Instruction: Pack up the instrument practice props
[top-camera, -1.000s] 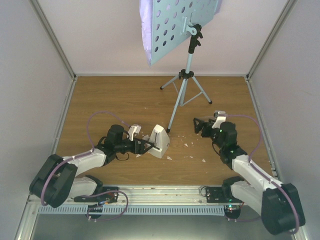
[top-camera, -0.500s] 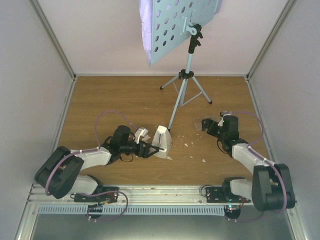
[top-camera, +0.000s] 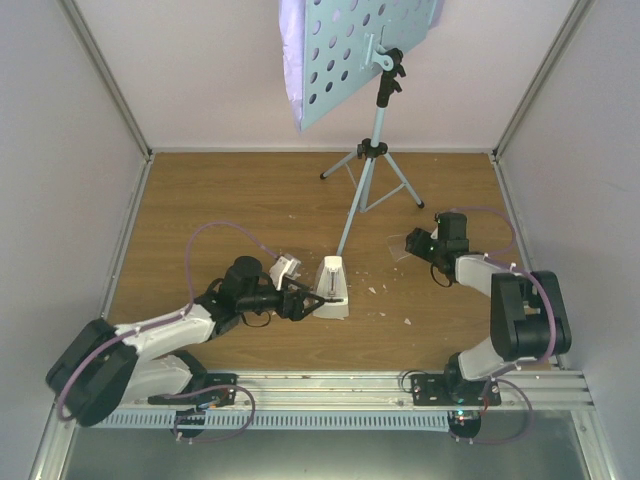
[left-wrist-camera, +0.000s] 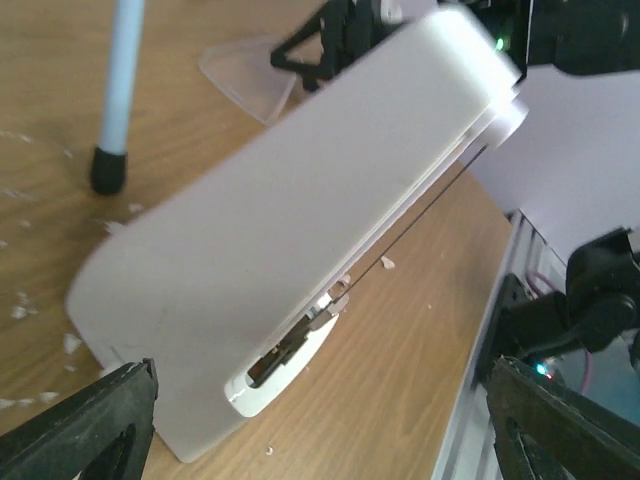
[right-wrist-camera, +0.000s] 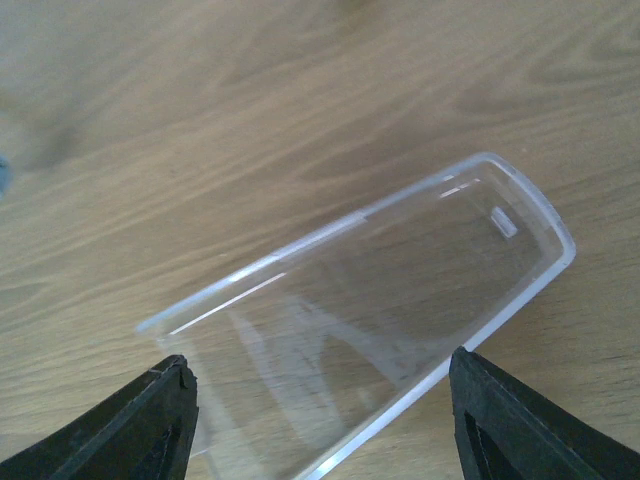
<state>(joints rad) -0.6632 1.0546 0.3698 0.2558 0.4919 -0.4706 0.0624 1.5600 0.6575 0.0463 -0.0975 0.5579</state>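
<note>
The light-blue music stand (top-camera: 345, 60) stands at the back middle on thin tripod legs, with lilac sheet-music pages (top-camera: 291, 70) on the far side of its desk. The white metronome (top-camera: 332, 288) stands on the table near the stand's front leg. It fills the left wrist view (left-wrist-camera: 290, 210). My left gripper (top-camera: 308, 300) is open, its fingers wide on either side of the metronome's base (left-wrist-camera: 320, 405). My right gripper (top-camera: 412, 243) is open over a clear plastic cover (right-wrist-camera: 370, 320) lying flat on the table.
White crumbs (top-camera: 377, 290) lie scattered on the wooden table between the arms. One stand leg's black foot (left-wrist-camera: 108, 165) rests just beyond the metronome. White walls close in the left, back and right. A metal rail (top-camera: 330, 385) runs along the near edge.
My left arm has reached to the right, and the metronome has turned and shifted slightly right. My right arm has folded back toward the right, its gripper staying by the clear cover.
</note>
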